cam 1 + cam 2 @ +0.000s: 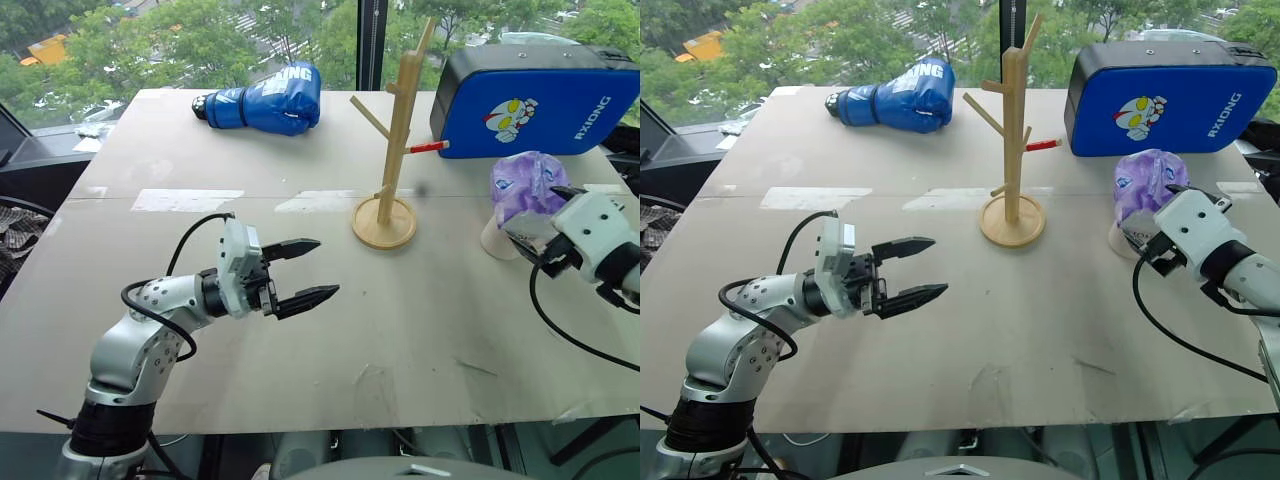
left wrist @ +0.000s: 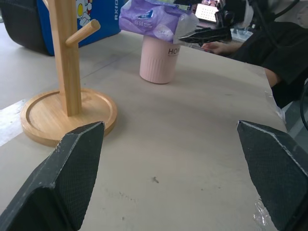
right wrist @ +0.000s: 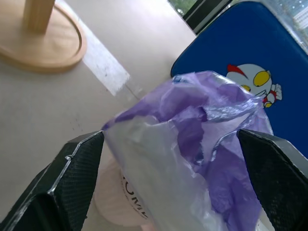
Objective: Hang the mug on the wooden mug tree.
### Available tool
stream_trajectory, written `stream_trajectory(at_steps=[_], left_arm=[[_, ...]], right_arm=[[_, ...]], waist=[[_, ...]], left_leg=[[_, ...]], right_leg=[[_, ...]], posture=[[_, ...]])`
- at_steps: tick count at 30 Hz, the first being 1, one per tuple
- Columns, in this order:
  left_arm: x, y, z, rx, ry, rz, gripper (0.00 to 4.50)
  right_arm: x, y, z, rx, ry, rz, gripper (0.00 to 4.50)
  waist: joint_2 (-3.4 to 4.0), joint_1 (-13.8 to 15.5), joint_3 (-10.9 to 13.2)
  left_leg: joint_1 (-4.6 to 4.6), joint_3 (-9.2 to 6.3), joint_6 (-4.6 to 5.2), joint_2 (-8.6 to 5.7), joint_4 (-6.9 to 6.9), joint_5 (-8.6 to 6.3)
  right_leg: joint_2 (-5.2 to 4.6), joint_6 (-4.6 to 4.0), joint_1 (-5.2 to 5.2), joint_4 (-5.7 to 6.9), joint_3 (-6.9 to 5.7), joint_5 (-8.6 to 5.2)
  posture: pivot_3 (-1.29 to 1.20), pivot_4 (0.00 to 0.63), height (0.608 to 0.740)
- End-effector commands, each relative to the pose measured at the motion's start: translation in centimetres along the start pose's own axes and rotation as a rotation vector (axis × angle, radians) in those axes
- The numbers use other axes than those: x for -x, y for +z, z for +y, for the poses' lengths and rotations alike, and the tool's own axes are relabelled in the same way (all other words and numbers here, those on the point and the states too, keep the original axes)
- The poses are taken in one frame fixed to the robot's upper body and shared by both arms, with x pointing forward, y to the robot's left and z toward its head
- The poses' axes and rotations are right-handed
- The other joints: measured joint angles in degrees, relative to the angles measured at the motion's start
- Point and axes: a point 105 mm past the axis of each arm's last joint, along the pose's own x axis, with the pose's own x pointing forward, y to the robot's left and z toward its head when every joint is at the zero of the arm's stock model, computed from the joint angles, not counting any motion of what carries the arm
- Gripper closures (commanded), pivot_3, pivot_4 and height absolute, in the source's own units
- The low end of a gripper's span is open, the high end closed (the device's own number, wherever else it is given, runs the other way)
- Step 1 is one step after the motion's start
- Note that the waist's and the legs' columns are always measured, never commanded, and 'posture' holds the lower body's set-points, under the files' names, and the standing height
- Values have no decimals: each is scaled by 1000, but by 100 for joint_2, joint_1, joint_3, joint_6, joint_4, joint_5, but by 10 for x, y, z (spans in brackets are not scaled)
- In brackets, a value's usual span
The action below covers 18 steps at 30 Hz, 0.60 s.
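Pale wood is the obvious landmark here: the wooden mug tree (image 1: 392, 140) stands upright on its round disc base near the middle of the surface (image 1: 300, 320), pegs slanting up, one with a red tip pointing toward the right side, and every peg is bare, so nothing is hung yet. The mug (image 2: 160, 60) sits upright over on the robot's right, well apart from the tree, and it's stuffed with a crumpled purple-and-white plastic wrap (image 1: 527, 183) that bulges out of the top and droops over the rim, so you can't really see inside the mug at all. I can't make out which way the handle faces. The right tool (image 1: 535, 225) is right up at the mug with its two fingers spread wide, one on each side of the wrap in the wrist view, not clamped on anything. My guess is it's lined up there because the wrap has to come out before the mug can go on a peg. The left tool (image 1: 310, 270) hovers over bare surface on the robot's left with fingers apart too, pointing sideways toward the tree, holding nothing; probably just parked out of the way. A blue boxing glove (image 1: 265, 98) and a blue pad (image 1: 530, 95) lie at the far edge, not involved.
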Motion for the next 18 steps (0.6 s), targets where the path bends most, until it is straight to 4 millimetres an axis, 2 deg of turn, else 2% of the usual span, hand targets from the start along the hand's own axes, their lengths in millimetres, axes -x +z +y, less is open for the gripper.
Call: stream_trajectory(at_steps=[1,3,4,6,7,10,13,16,18], left_arm=[[-2,13,-9,-68,-14,-36,0],[-2,14,-11,-71,-9,-39,0],[-2,14,-11,-72,-7,-40,0],[-2,14,-12,-74,-5,-41,0],[-2,14,-12,-75,-7,-44,0],[-3,17,-13,-86,-18,-60,0],[-5,21,-13,-84,-35,-84,0],[-10,20,-14,-81,-63,-91,0],[-15,21,-14,-78,-87,-101,0]], right_arm=[[-3,7,-5,58,18,-26,1895],[-4,9,-7,62,18,-34,2716],[-4,10,-7,67,20,-37,3383],[-2,12,-10,69,9,-45,3822],[0,14,-13,50,-10,-55,4397],[14,22,-30,4,-102,-71,4397],[39,16,-51,0,-210,-5,4397],[62,1,-56,-7,-255,98,4397],[74,-18,-52,-41,-262,199,4397]], waist=[[0,-1,1],[1,-3,1],[1,-3,1],[1,-3,1],[1,-4,1],[2,5,2],[2,28,2],[1,48,2],[1,57,1]], left_leg=[[0,0,0,0,0,0],[1,-1,-1,1,0,0],[1,-1,-1,1,0,1],[3,-3,-1,2,1,1],[4,-3,-1,2,1,1],[3,-2,-2,2,2,1],[0,-5,-2,2,2,1],[-1,-7,-2,1,1,1],[0,-8,-2,1,1,1]], right_leg=[[0,0,0,0,0,0],[0,1,1,1,-1,1],[0,1,1,1,-2,1],[0,1,3,2,-6,1],[0,2,3,2,-11,1],[-1,2,3,2,-13,1],[-3,2,5,2,-14,1],[-3,2,7,1,-17,1],[-2,2,8,1,-17,1]], posture=[[0,150,731],[0,150,731],[0,150,731],[0,150,731],[0,150,731],[0,150,731],[0,150,731],[0,150,731],[0,150,731]])
